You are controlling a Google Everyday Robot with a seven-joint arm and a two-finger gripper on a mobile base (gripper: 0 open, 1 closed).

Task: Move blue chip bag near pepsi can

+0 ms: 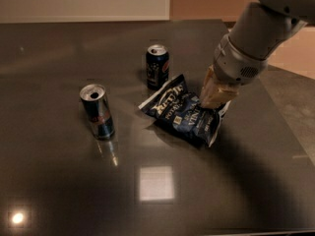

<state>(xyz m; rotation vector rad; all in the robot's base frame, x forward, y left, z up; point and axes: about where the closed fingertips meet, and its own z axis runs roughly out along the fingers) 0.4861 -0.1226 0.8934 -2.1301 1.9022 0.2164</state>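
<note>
The blue chip bag (182, 113) is dark navy foil with white and pale yellow lettering and white edges. The pepsi can (157, 67), toward the far edge of the tabletop (59, 181), is dark blue with a red, white and blue round logo and a silver top. The slimmer can (98, 112), nearer the left edge, is blue and silver with red marks. The pale tan gripper (214, 96) pinches the bag's right end. The tabletop is glossy dark grey-brown.

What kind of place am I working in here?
Probably a break-room or kitchen counter: dark glossy countertop, short dark blue soda can, and the tool gripping a crinkly navy foil chip bag.
</note>
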